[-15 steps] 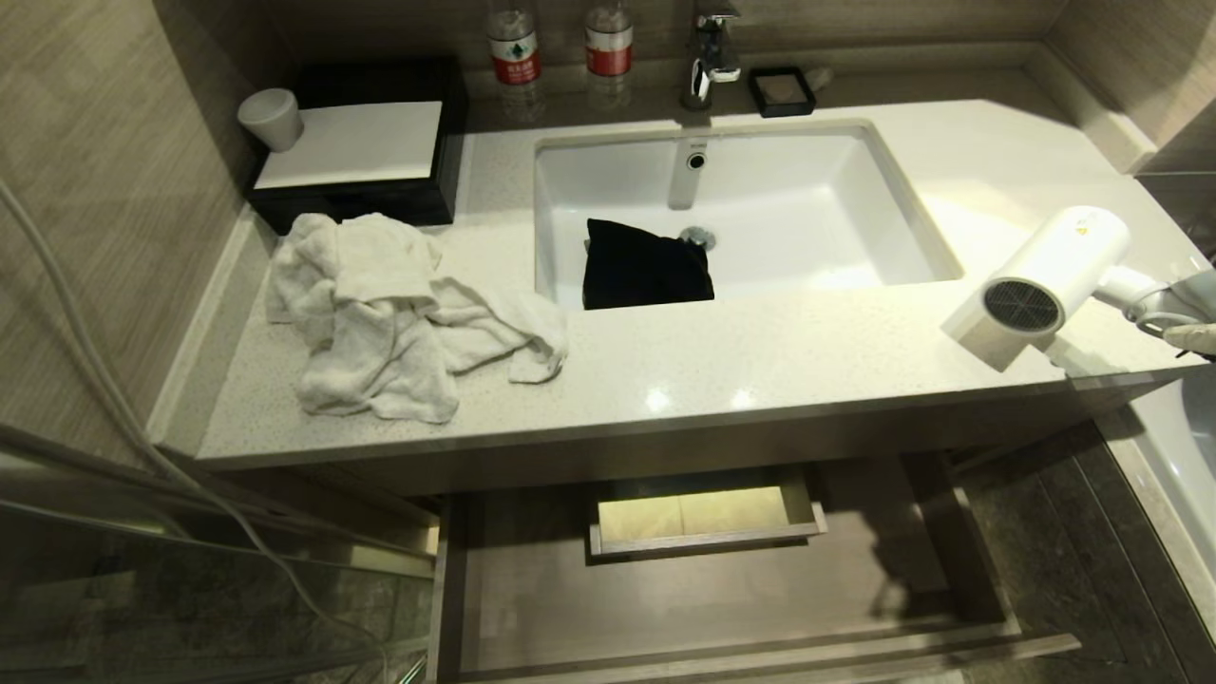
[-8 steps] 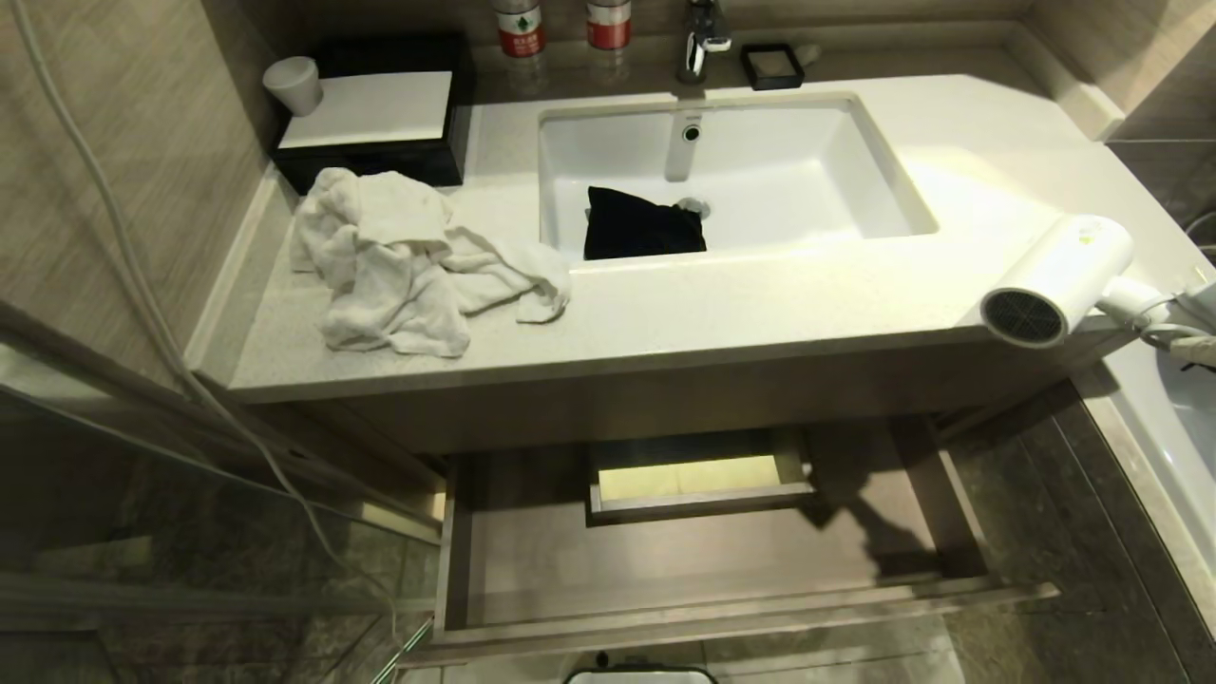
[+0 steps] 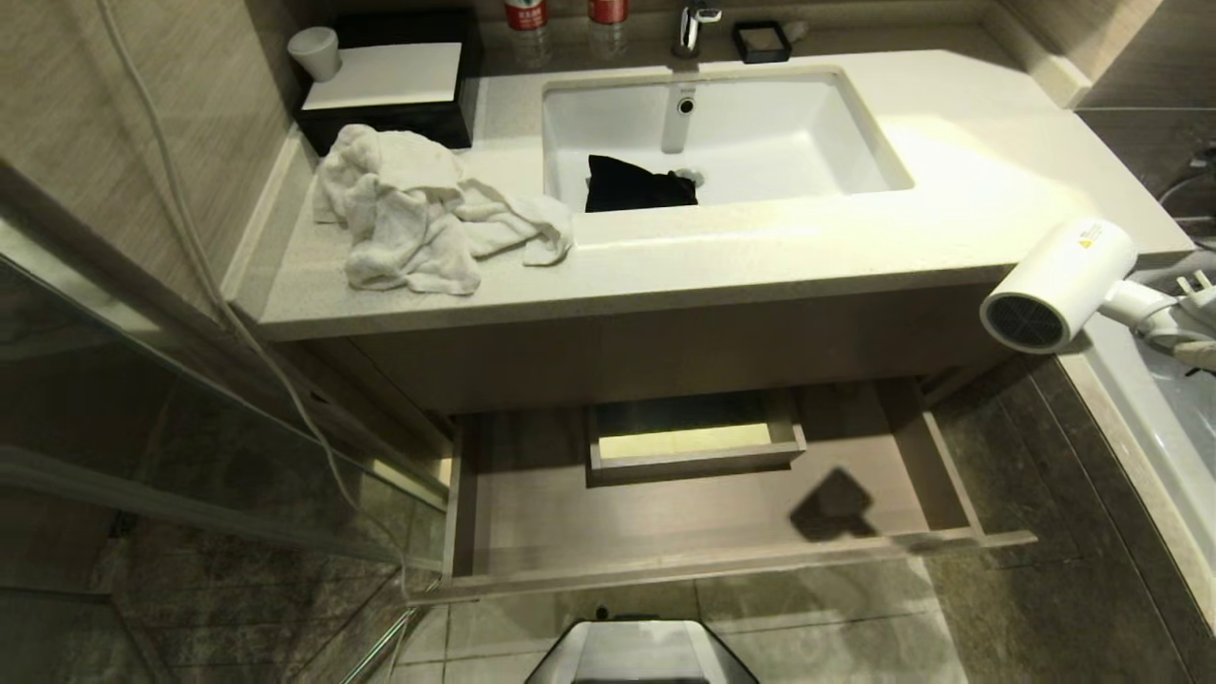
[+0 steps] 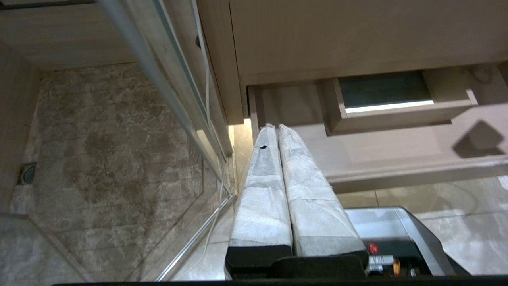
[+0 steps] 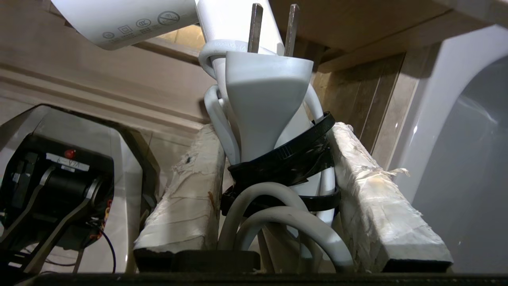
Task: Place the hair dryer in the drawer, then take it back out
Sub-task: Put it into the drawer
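Right end effector point(image 5: 274, 198) clamped on the hair dryer point(image 3: 1056, 285) at its handle and bundled cord, plug prongs poking up between the padded fingers point(image 5: 186, 198). Dryer held in the air off the right end of the bench point(image 3: 760, 256), above and to the right of the open drawer point(image 3: 703, 513). Left end effector point(image 4: 283, 186) closed and empty, parked low near the drawer's left front corner. Best carried leftward and down over the drawer floor, clear of the boxed cut-out point(image 3: 693, 442) and the bench edge, grille end kept level, released only once resting.
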